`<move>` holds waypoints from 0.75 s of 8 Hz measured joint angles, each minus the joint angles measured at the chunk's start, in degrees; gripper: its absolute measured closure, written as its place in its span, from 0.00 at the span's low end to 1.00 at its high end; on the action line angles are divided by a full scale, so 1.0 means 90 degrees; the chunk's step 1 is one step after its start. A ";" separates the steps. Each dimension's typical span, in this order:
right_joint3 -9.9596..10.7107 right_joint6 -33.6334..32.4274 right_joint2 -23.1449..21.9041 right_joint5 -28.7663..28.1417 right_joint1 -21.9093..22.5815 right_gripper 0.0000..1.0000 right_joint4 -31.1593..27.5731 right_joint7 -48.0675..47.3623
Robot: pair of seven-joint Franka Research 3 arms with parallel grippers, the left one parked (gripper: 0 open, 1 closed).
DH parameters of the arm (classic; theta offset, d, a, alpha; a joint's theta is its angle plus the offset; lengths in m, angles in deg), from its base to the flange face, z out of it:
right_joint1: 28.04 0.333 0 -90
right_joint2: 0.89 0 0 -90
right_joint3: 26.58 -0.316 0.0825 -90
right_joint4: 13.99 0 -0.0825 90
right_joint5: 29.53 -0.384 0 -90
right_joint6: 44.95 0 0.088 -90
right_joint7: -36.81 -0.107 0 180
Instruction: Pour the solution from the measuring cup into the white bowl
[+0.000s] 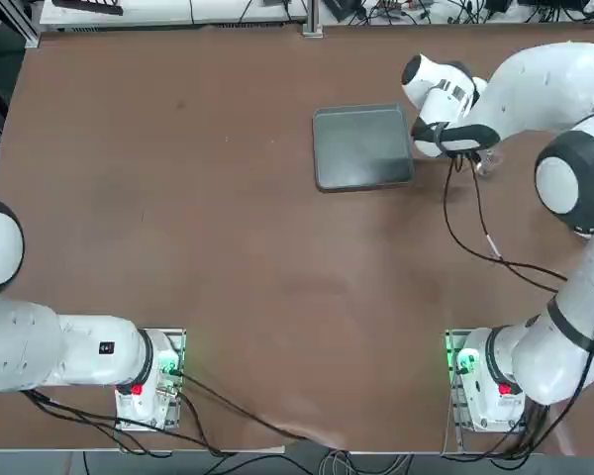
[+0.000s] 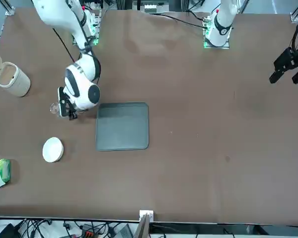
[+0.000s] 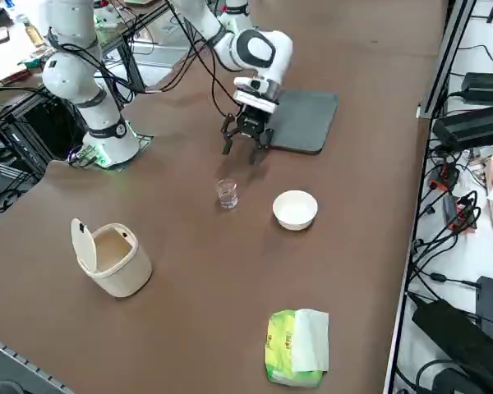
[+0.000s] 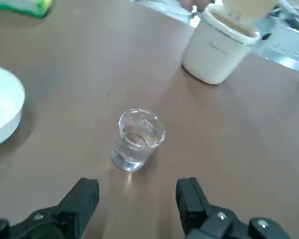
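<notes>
The right gripper (image 3: 247,150) hovers near the measuring cup (image 3: 227,194) with its two fingers spread apart and nothing between them. The measuring cup, clear and upright, stands on the brown bench (image 3: 195,304) with some clear liquid in it, between the white bowl (image 3: 295,210) and a white lidded bin (image 3: 122,267), touching neither. The white bowl sits upright on the bench near the cup. The bin's lid stands open. A flat grey tray (image 3: 304,121) lies near the gripper, partly behind the right arm (image 3: 263,61). Well apart from the tray, a yellow-green packet (image 3: 297,347) rests on the bench with a white sheet (image 3: 311,341) over part of it.
</notes>
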 joint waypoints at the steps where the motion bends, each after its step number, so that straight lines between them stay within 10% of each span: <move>1: 0.0008 -0.0307 0.0319 0.0069 -0.0005 0.05 0.0231 -0.0520; 6: 0.0260 -0.0835 0.1635 0.0638 -0.0052 0.05 0.0977 -0.1984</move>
